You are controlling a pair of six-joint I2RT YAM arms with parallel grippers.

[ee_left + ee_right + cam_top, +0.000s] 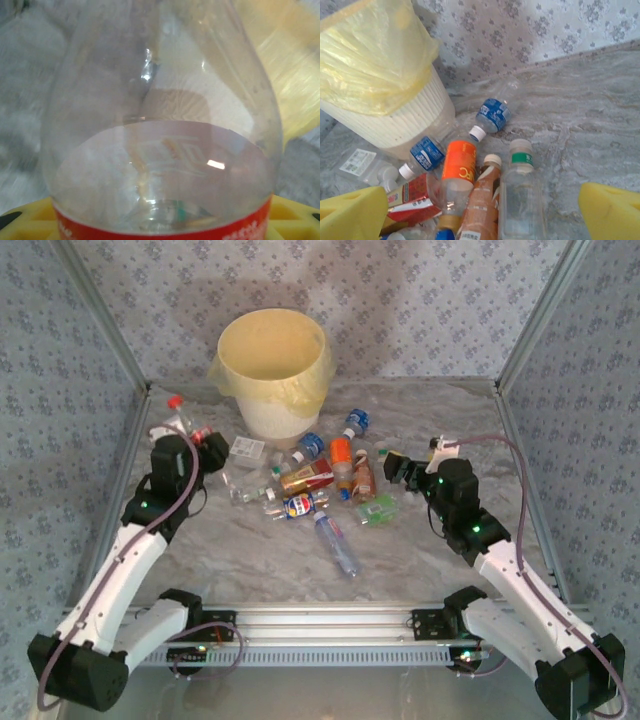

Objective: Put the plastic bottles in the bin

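1 clear red-labelled bottle [160,150] clamped in left claw [195,440], just left of bin [270,420]; right claw [395,468] spread wide, empty, over bottle pile [320,480] on tabletop [260,560]. Next, likely: lifting above rim, releasing inside.

One round cream-yellow plastic bin [272,360] stands at twelve o'clock. Roughly a dozen small plastic bottles [342,453] show: most heaped at centre, one red-capped bottle [177,418] at ten o'clock.
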